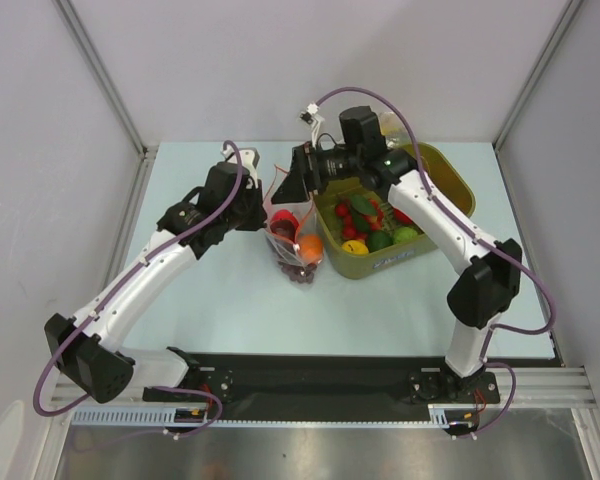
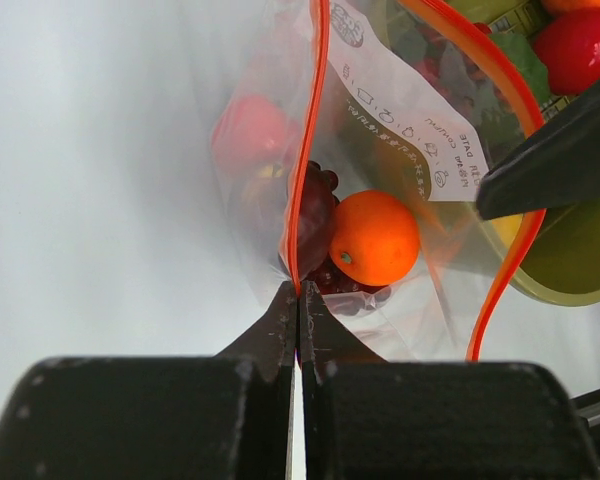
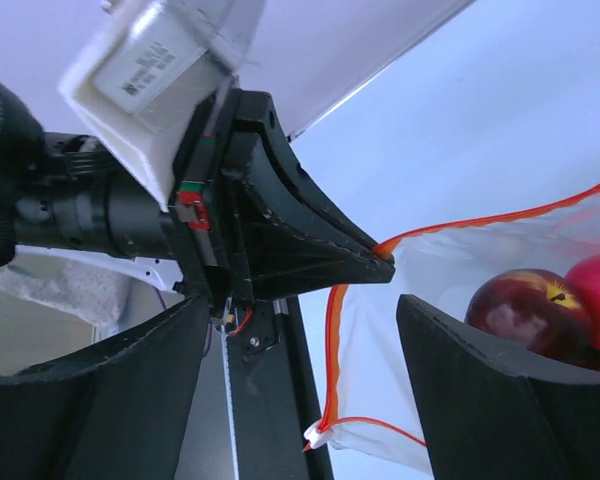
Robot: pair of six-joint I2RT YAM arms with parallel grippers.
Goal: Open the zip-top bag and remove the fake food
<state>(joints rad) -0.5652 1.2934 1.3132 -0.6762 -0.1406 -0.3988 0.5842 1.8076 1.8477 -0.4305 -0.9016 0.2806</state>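
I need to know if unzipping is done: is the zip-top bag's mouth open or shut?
Open: on the zip-top bag, the red strip parts into two spread lines; the orange fruit sits inside.

An olive tub [image 1: 410, 260] holds a lime [image 1: 380, 240], lemon [image 1: 355, 247] and cherry tomatoes [image 1: 347, 213].

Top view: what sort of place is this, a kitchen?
Likely a robotics lab bench: two robot arms bolted at the table edge, plain panel walls around it, toy fruit in an olive bin.
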